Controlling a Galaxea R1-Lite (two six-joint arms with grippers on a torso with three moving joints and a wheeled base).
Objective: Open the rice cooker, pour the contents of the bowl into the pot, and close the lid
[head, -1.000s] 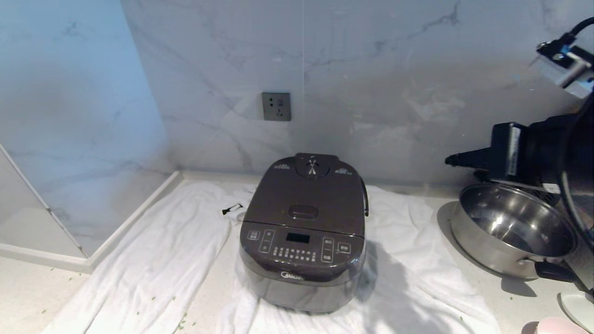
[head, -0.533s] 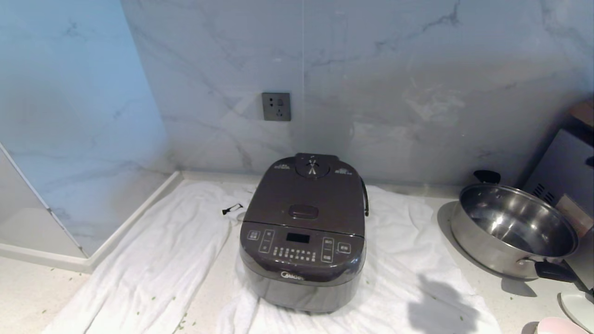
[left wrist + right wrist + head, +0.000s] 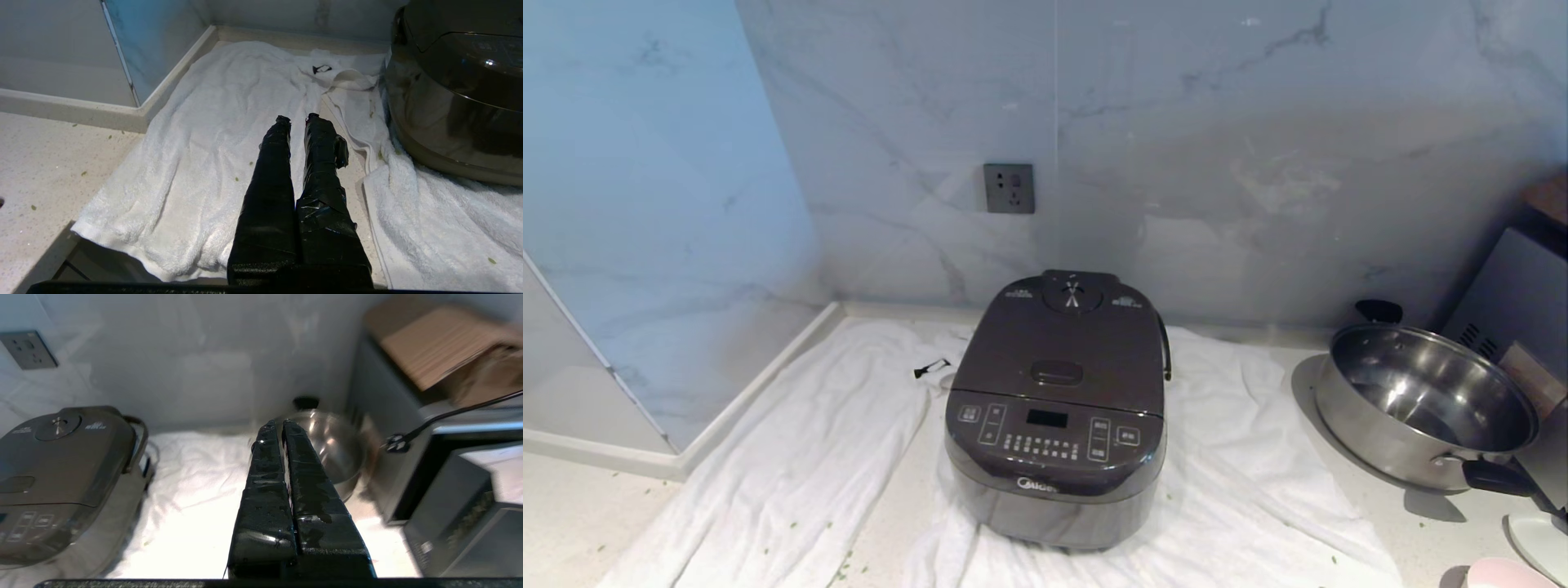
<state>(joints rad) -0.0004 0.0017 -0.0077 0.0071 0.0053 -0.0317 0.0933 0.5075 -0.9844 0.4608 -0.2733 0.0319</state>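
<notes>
Rice cooker (image 3: 1058, 408) centred on white towel (image 3: 792, 457), lid (image 3: 1062, 347) down; right gripper (image 3: 276, 426) pressed together, empty, off cooker's right near steel pan (image 3: 331, 445); left gripper (image 3: 298, 119) nearly together, parked left.

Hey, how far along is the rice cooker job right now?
The rice cooker has its lid down. Nothing is in hand: the right gripper is shut and empty near the steel pan, the left gripper over the towel. The pictures don't show whether pouring happened.
</notes>
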